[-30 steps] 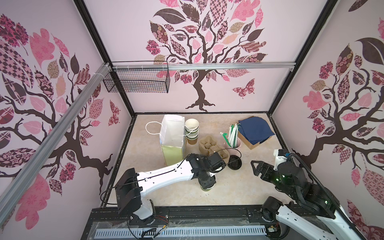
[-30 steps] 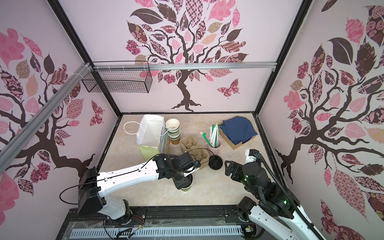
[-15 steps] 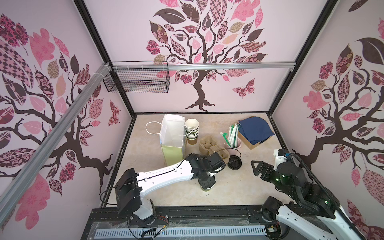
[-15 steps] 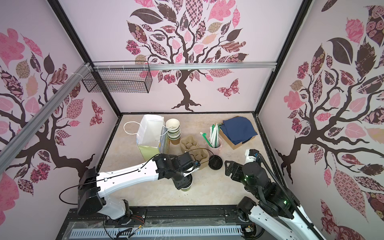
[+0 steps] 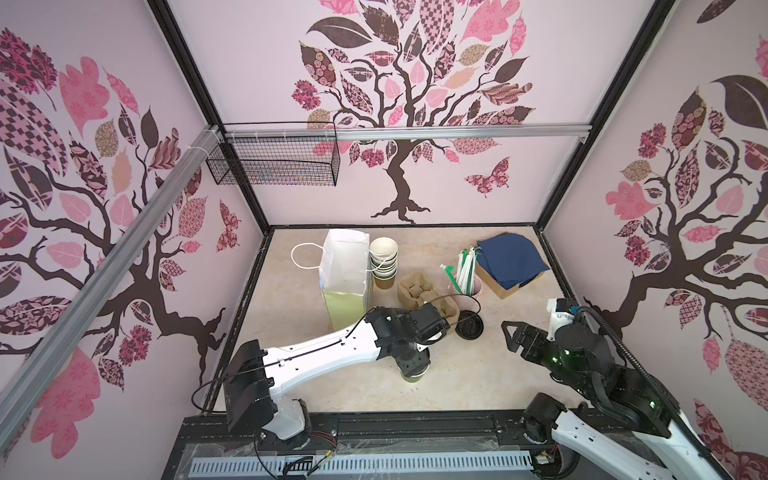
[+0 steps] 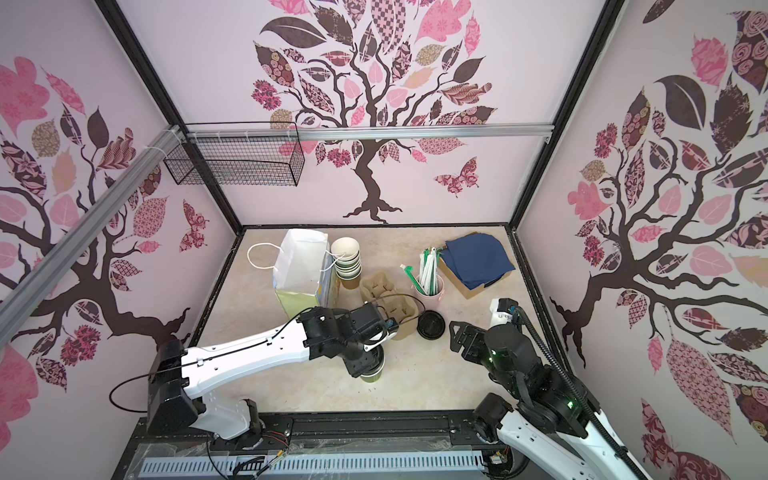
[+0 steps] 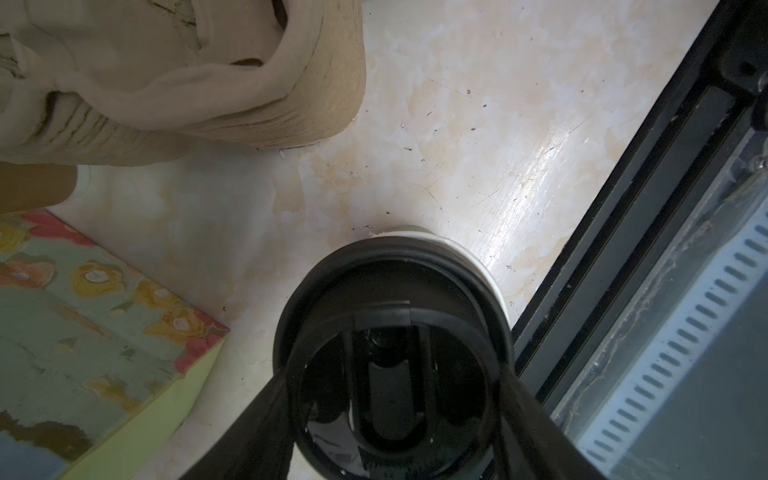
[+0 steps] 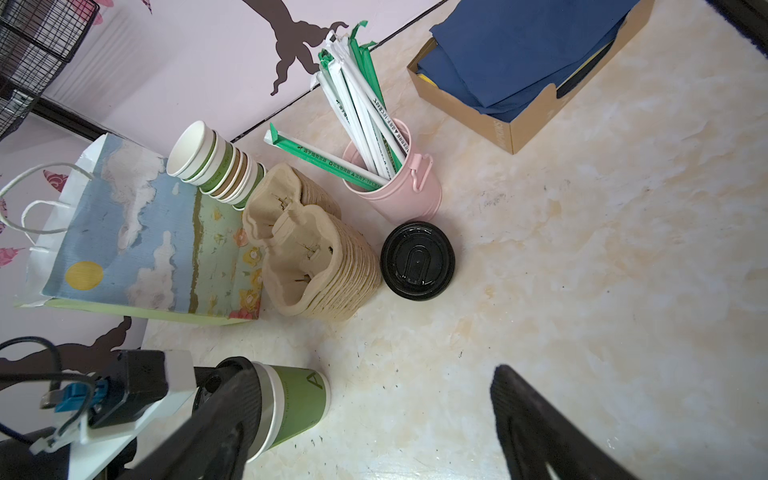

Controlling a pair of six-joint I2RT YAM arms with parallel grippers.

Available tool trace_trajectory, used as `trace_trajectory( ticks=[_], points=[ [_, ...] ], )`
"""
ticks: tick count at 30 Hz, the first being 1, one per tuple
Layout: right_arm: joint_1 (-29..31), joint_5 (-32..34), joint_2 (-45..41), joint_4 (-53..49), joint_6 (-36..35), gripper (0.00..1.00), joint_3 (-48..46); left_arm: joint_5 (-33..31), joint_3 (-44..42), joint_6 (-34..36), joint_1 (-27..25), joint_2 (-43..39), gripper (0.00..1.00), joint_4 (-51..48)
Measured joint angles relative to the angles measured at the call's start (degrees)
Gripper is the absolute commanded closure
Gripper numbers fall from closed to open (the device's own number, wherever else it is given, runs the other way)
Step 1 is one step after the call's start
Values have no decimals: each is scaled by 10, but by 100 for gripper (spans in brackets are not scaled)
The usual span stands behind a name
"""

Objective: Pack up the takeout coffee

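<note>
Clutter-wise there's a lidless paper cup stack, pink metal straw bucket, cardboard box of navy napkins, flat black plastic lid sitting by the bucket.

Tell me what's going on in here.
The left gripper is down over the takeout coffee, with its fingers against either side of the black lid. The cup stands on the table near the front edge. The right gripper hangs open and empty off to the right. The paper bag stands upright at the back, and the coffee is not in it yet.
</note>
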Motion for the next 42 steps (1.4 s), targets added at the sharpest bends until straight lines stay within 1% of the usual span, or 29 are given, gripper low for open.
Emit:
trace_trajectory(
  ticks=[9, 16, 42],
  points=[
    [0, -1, 0, 0, 0, 10, 0, 2, -3, 0, -12, 2, 36, 0],
    [0, -2, 0, 0, 0, 10, 0, -10, -4, 0, -12, 4, 36, 3],
    [0, -2, 0, 0, 0, 10, 0, -5, -9, 0, -12, 15, 35, 10]
  ],
)
